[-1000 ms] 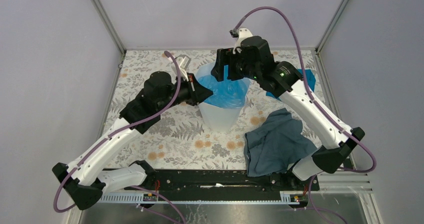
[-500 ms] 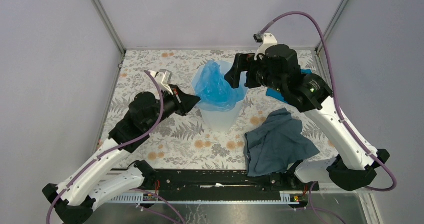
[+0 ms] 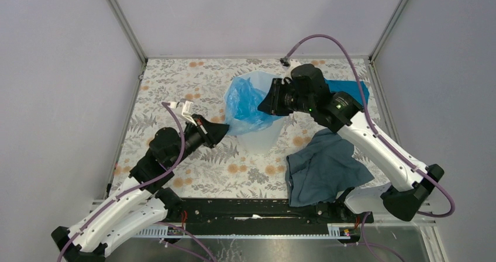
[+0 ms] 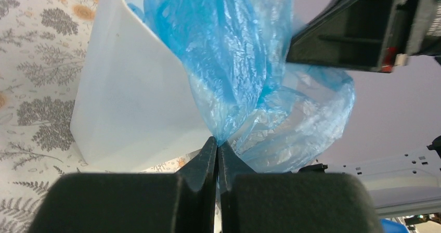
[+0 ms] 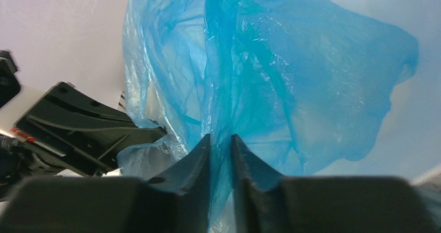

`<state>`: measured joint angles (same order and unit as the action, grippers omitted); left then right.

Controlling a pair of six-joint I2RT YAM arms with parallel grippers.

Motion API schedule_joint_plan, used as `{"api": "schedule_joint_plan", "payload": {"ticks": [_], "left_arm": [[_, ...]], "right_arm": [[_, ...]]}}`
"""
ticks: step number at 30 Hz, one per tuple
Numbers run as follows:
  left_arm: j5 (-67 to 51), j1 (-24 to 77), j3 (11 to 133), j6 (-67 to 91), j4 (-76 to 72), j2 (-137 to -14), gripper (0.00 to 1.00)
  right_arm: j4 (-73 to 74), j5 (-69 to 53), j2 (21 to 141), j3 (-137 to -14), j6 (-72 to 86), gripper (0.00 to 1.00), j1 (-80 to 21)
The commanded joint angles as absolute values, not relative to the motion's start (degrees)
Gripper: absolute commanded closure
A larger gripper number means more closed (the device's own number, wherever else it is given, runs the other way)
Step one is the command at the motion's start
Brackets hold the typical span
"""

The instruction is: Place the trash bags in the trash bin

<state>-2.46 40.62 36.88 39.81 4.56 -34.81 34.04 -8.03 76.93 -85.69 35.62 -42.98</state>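
The thin light-blue trash bag (image 3: 243, 101) bulges out of the white trash bin (image 3: 260, 138) and spills over its left rim. My left gripper (image 3: 226, 130) is at the bin's left side, shut on a pinch of the bag's film (image 4: 234, 61) just beside the bin wall (image 4: 135, 103). My right gripper (image 3: 265, 102) hangs over the bin's mouth from the right. In the right wrist view its jaws (image 5: 221, 139) stand close together with a fold of the bag (image 5: 270, 77) between them. The bin's inside is hidden by the film.
A dark grey-blue cloth (image 3: 324, 165) lies crumpled at the near right of the floral table. A teal cloth (image 3: 351, 89) shows behind the right arm at the back right. Metal frame posts and grey walls close in the table on three sides.
The right arm came down and toward the near side onto the bag and its jaws closed on the film. The left arm drew back toward the near left, stretching the bag over the bin's left rim.
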Motion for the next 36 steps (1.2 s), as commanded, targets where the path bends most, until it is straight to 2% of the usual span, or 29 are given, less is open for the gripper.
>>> {"api": "schedule_joint_plan", "payload": {"ticks": [1,3,4,5,7,8,13,16,23,26,28,31,32,33,36], "left_arm": [[-1.21,40.6,37.08,41.43,5.5,-33.77,0.89],[0.67,40.53,40.05,40.62,11.61,-33.85,0.84],[2.64,40.55,42.29,40.04,15.22,-34.21,0.77],[3.47,40.53,45.01,38.96,18.62,-34.74,0.68],[4.21,40.6,50.52,36.74,24.26,-36.19,0.41],[4.44,40.59,53.16,35.74,26.39,-36.84,0.32],[2.68,40.55,65.16,32.44,29.88,-43.25,0.09],[1.81,40.58,70.86,30.03,30.12,-49.05,0.01],[9.79,40.61,80.54,26.45,35.4,-61.95,0.02],[9.76,40.61,79.47,25.6,34.16,-63.24,0.1],[12.1,40.61,78.11,25.58,33.78,-63.16,0.22],[18.04,40.52,75.23,26.47,33.43,-61.53,0.56],[19.18,40.55,73.68,27.06,32.83,-60.23,0.64],[19.64,40.55,71.47,27.72,31.83,-58.56,0.69],[19.11,40.55,63.28,30.28,27.49,-51.65,0.75]], "right_arm": [[31.96,-2.57,70.23,-85.7,31.32,0.86,-43.17],[30.04,-3.85,68.21,-83.56,29.01,0.97,-43.22],[28.77,-4.73,67.34,-82.43,28.09,1.0,-43.2],[27.65,-5.69,66.5,-81.42,27.13,1.0,-43.21],[26.07,-7.66,65.39,-80.15,25.58,1.0,-43.18],[25.38,-8.68,64.98,-79.62,24.79,1.0,-43.2],[22.99,-12.36,63.77,-78.46,23.15,1.0,-43.27],[23.11,-12.74,63.17,-78.49,23.03,1.0,-43.19],[22.99,-11.86,60.75,-76.69,23.46,1.0,-43.24],[23.66,-10.29,59.77,-75.88,23.49,1.0,-43.16],[24.68,-8.87,59.24,-75.69,23.34,1.0,-43.3],[27.17,-5.79,57.89,-75.07,23.66,1.0,-43.23],[28.15,-4.25,57.27,-74.69,23.99,1.0,-43.2],[29.13,-2.93,56.09,-73.89,24.39,1.0,-43.19],[30.94,-1.19,52.55,-71.22,26.06,0.97,-43.23]]}}
